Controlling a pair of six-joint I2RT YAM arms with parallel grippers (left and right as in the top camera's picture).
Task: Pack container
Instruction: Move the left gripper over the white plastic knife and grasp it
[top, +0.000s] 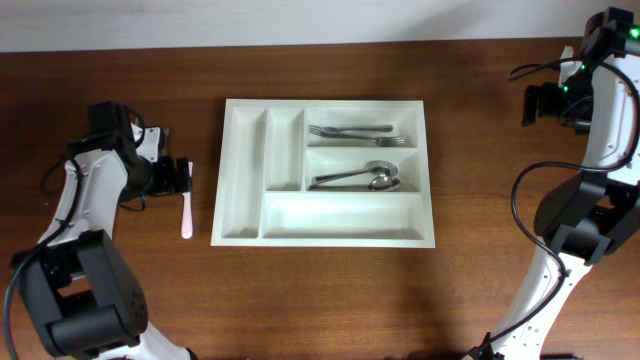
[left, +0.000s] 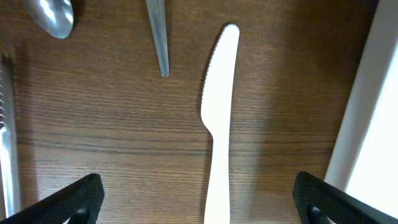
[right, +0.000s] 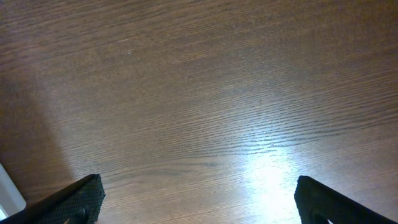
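We see the white cutlery tray (top: 340, 217) mid-table, with forks (top: 358, 134) in its far-right compartment and spoons (top: 360, 179) in the one just nearer, our left gripper (left: 199, 199) open astride a white plastic knife (left: 217, 124) just left of the tray, and our right gripper (right: 199, 199) open over the table (right: 199, 93) at far right.

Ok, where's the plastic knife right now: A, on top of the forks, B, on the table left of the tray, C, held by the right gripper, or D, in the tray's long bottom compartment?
B: the plastic knife lies on the wood left of the container.
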